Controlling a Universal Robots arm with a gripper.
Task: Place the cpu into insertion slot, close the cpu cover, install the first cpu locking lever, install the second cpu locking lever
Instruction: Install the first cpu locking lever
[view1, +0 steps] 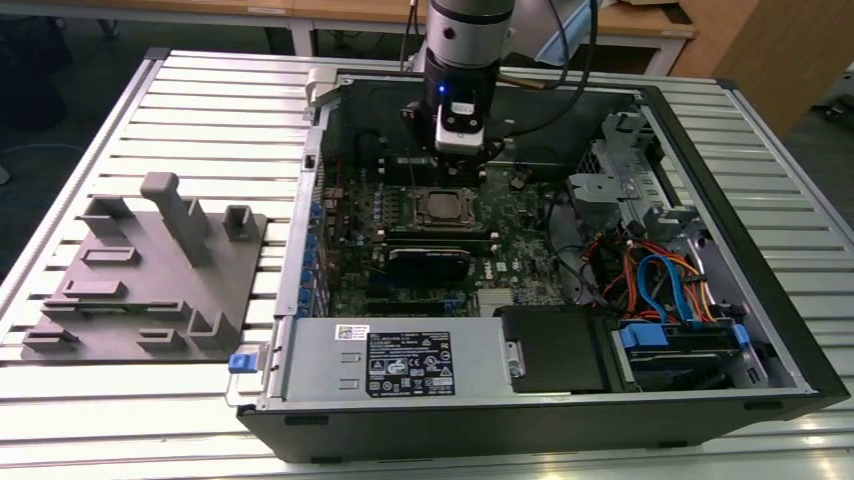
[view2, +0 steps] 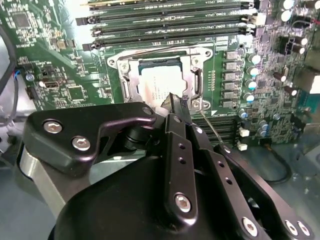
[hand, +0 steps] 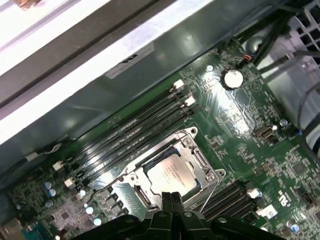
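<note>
Over slot (hand: 152, 159) rim | gripper (hand: 170, 198) pinched shut, looks empty | cpu (hand: 172, 177) seated under cover (hand: 200, 161) | prob. light, stiff, fragile; hold by edges

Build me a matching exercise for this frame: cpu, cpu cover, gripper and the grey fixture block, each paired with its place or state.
1 cpu
2 cpu cover
3 gripper
4 grey fixture block

A on the slatted table, outside the case
B lying flat, framing the chip
C poised at the cover's edge, fingers together
D seated in the insertion slot

Pairs: 1-D, 2-B, 3-C, 4-A
</note>
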